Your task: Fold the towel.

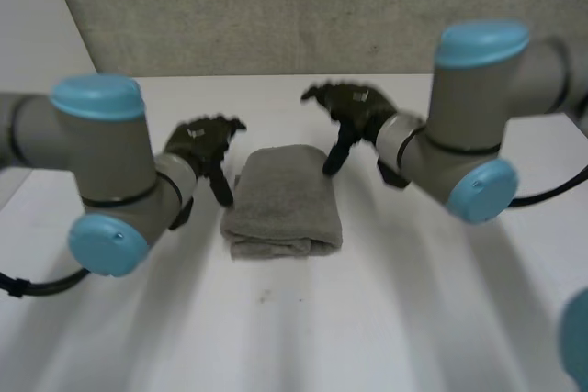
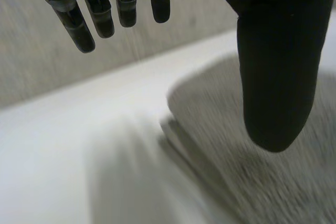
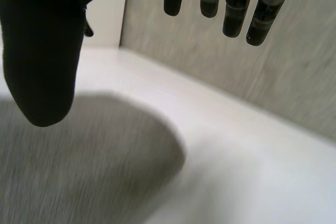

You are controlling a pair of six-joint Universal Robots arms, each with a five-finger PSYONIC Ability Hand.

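A grey towel [image 1: 283, 201] lies folded into a small thick rectangle on the white table [image 1: 303, 319], between my two hands. My left hand [image 1: 204, 147] hovers just off its left edge, open, fingers straight and spread. In the left wrist view the thumb [image 2: 275, 66] hangs over the towel [image 2: 294, 182] without touching it, the fingers [image 2: 100, 9] stretched out beyond it. My right hand [image 1: 354, 112] is above the towel's far right corner, open too. Its thumb [image 3: 44, 61] hangs over the towel [image 3: 79, 166], fingers [image 3: 231, 3] extended and holding nothing.
A grey wall [image 1: 276, 6] closes the table's far side. Both grey arms with light-blue caps [image 1: 96, 98] [image 1: 482, 43] reach in from the sides, flanking the towel.
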